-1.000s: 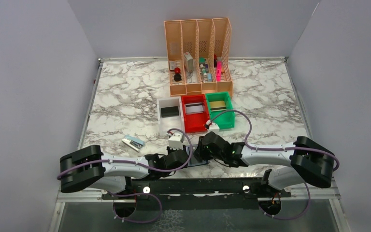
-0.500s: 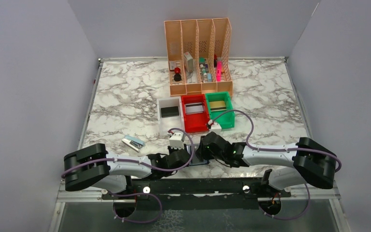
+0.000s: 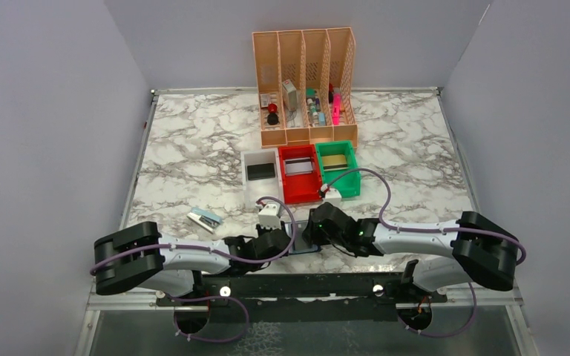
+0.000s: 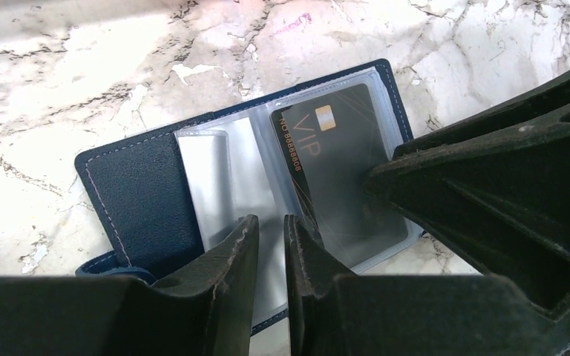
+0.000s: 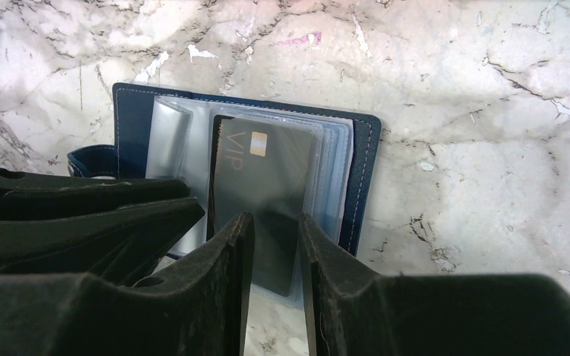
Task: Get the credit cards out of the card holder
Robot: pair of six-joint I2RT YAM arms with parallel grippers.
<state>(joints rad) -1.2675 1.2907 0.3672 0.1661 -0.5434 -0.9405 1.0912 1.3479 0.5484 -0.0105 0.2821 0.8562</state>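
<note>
The navy card holder [image 4: 141,193] [image 5: 364,170] lies open on the marble near the front edge, mostly hidden under both grippers in the top view [image 3: 297,251]. A black VIP credit card [image 4: 334,163] [image 5: 263,178] sits inside one of its clear pockets. My left gripper [image 4: 271,220] [image 3: 287,243] has its tips down on the clear pockets beside that card, jaws narrowly apart with nothing between them. My right gripper [image 5: 274,219] [image 3: 308,236] stands open over the card's near edge. Other cards lie in the bins: black [image 3: 260,171], silver [image 3: 299,167], gold [image 3: 333,161].
White [image 3: 246,187], red [image 3: 299,191] and green [image 3: 346,185] bins stand in a row just beyond the grippers. Behind them is a tall orange file rack [image 3: 304,67]. A small blue-and-white stapler [image 3: 204,219] lies to the left. Each wrist view shows the other gripper's fingers [image 4: 490,185] [image 5: 82,222] close by.
The left arm has shifted slightly over the holder, and its jaws have narrowed a little. The right gripper has moved slightly sideways, and the holder stays where it was.
</note>
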